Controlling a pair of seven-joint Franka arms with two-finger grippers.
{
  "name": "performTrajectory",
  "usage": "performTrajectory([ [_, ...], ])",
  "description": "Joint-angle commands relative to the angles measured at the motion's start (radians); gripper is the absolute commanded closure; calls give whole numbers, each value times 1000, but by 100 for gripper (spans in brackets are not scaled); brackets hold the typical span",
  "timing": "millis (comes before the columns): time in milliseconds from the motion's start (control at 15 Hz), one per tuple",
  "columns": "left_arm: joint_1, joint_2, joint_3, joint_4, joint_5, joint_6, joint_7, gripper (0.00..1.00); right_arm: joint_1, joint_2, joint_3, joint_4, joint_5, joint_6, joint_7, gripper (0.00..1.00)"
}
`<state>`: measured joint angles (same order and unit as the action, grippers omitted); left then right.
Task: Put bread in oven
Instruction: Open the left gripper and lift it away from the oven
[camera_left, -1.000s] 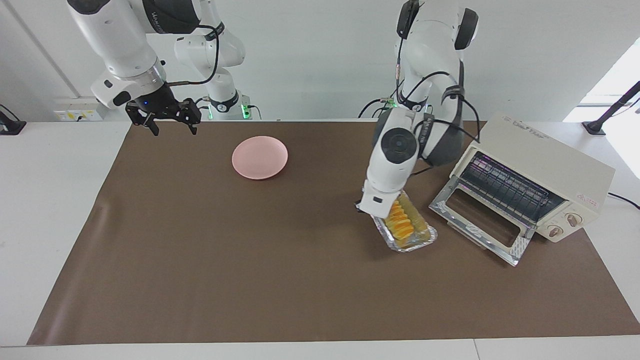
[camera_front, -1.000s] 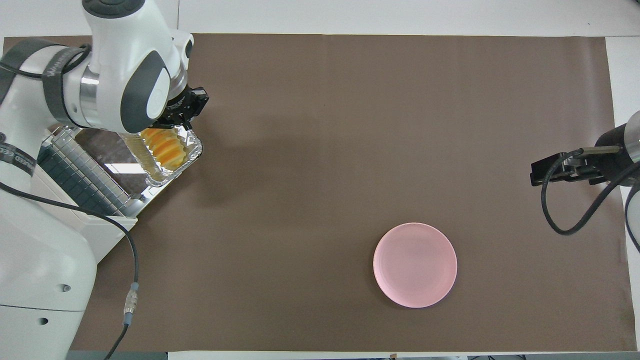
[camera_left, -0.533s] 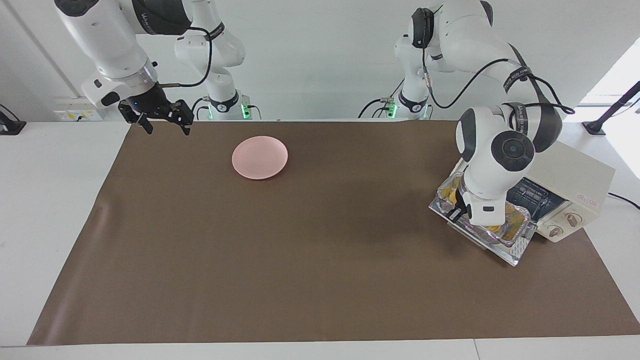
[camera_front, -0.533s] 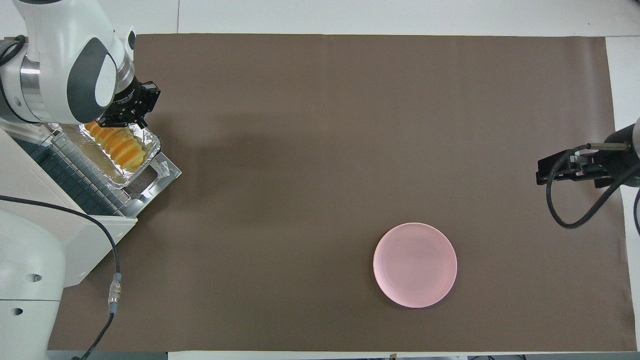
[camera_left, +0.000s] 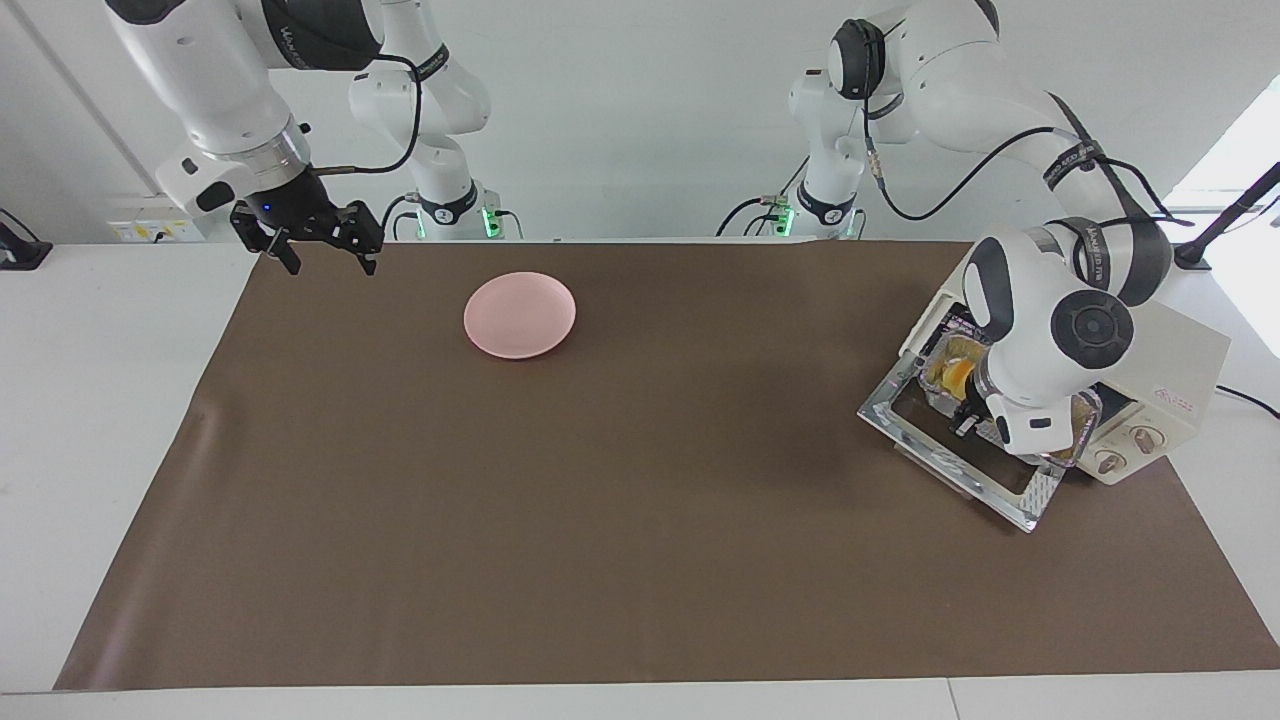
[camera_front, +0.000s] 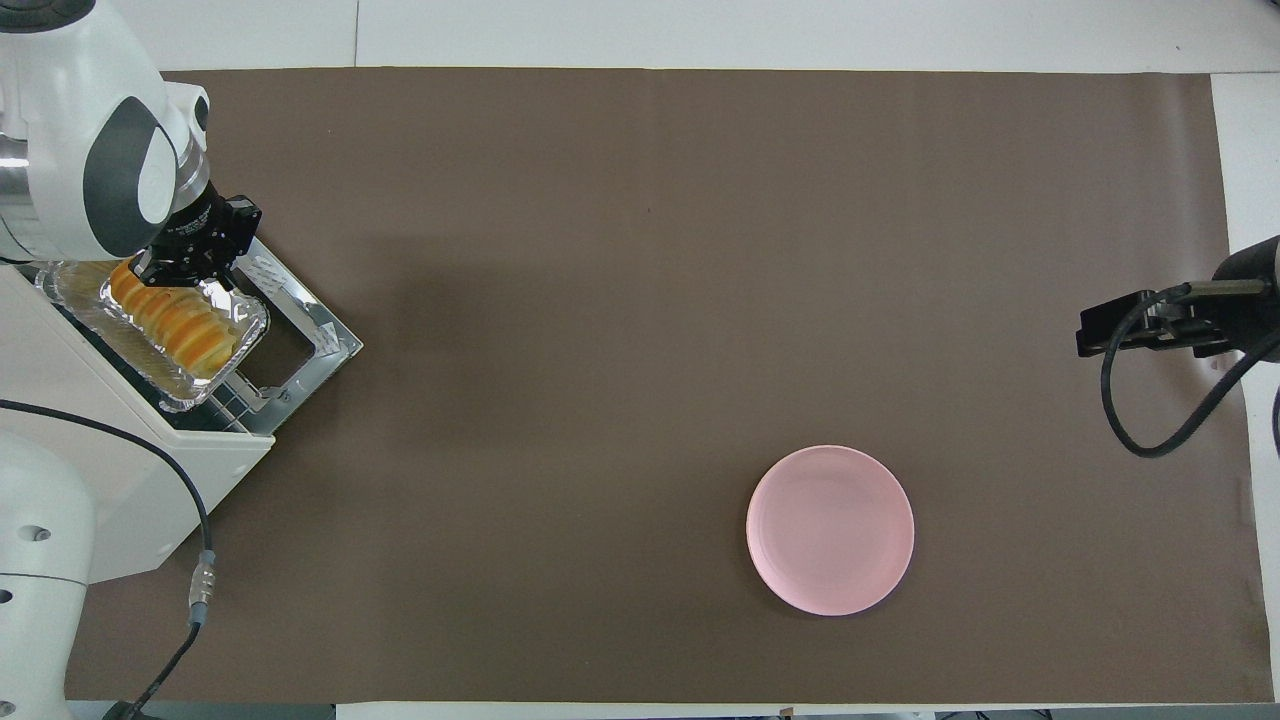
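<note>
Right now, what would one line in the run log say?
left tool: shut on foil tray rim | bread: in tray, at oven mouth over open door | right tool: open, waiting | pink plate: untouched

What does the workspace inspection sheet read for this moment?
Surface: brown mat on a white table.
Job's things: bread in a foil tray, at the mouth of the oven; oven door down.
Clutter: pink plate.
Grippers: left claw shut on the foil tray's edge; right claw open, waiting over the mat's side edge.
Cables: black cable looping off the right arm.
Surroundings: white wall.
</note>
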<state>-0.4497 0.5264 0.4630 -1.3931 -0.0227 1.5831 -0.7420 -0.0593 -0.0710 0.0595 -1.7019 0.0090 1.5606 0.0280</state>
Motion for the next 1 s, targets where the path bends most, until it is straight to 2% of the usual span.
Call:
performTrajectory([
  [0, -6, -60, 0, -85, 56, -23, 10, 100, -20, 10, 11, 13, -18, 6, -46, 0],
  [133, -4, -74, 0, -107, 95, -34, 10, 100, -28, 8, 11, 10, -18, 6, -53, 0],
  [333, -3, -88, 0, -130, 95, -45, 12, 100, -30, 5, 13, 7, -18, 4, -51, 0],
  [600, -1, -121, 2, -210, 95, -28, 44, 100, -30, 2, 13, 4, -17, -8, -46, 0],
  [933, 14, -124, 3, -222, 101, -22, 88, 100, -30, 0, 13, 5, -17, -8, -46, 0],
])
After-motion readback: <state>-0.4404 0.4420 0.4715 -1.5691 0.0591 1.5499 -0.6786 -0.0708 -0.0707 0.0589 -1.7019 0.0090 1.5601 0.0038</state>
